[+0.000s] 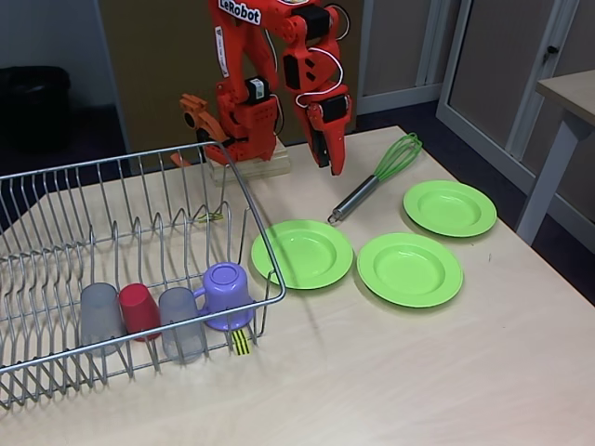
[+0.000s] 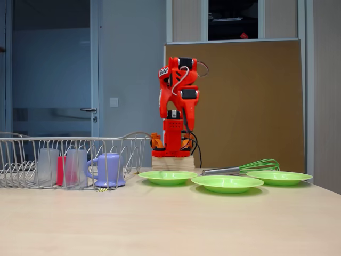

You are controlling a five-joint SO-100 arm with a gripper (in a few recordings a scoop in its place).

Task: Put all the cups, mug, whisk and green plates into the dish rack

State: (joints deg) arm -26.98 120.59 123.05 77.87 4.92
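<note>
While the orange arm stands folded over its base at the back of the table, its gripper points down above the tabletop, holding nothing; fingers look pressed together, though I cannot tell for certain. Dish rack sits on the left in both fixed views. Along its front edge, inverted in a row: grey cup, red cup, second grey cup, purple mug. Outside the rack, on the table: three green plates, near one another, not overlapping. Whisk lies behind them, green loops toward the far right, handle tip just beside the nearest-left plate.
</note>
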